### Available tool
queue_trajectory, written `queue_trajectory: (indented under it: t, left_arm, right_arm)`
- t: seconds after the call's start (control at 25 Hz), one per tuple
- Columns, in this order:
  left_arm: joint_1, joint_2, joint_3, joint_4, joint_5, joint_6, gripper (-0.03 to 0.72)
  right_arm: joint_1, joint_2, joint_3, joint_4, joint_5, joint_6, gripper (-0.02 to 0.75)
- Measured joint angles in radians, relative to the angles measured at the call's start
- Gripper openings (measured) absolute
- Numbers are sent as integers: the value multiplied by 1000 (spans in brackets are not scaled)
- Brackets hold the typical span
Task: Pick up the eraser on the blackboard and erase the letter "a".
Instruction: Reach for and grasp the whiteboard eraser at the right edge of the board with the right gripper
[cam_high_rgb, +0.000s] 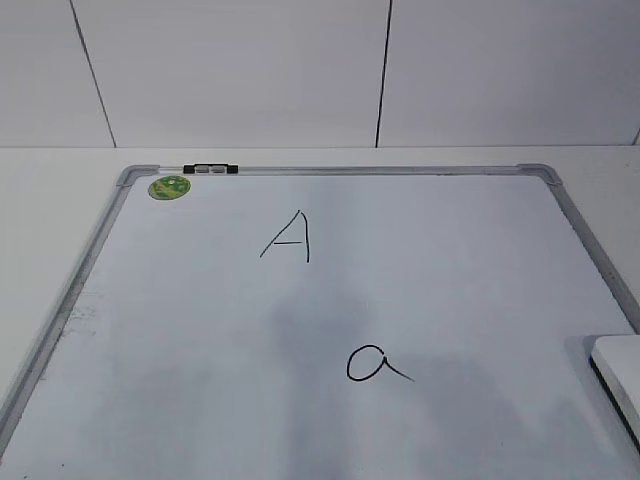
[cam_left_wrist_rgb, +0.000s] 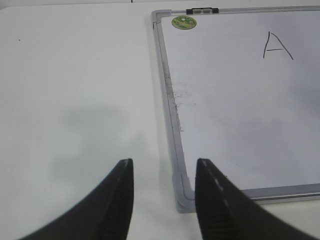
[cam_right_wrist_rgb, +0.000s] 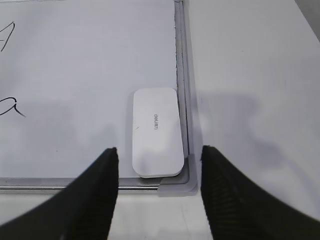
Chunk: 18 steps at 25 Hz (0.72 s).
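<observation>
The blackboard is a white board with a grey frame, lying flat on the table. The letter "a" is written near its middle front; its tail shows in the right wrist view. The eraser, a white oblong block, lies on the board's near right corner against the frame; its edge shows in the exterior view. My right gripper is open and empty, above and just short of the eraser. My left gripper is open and empty over the board's near left corner.
A capital "A" is written further back on the board. A round green sticker and a small black-and-silver clip sit at the far left of the frame. White table surrounds the board; a white wall stands behind.
</observation>
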Motion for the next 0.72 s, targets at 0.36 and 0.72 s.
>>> queue_trajectory:
  t: [0.36, 0.72]
  left_arm:
    - [0, 0, 0, 0, 0, 0, 307]
    - [0, 0, 0, 0, 0, 0, 307]
  right_arm:
    - [0, 18, -22, 15, 2, 0, 433]
    - [0, 295, -99, 18, 0, 0, 433]
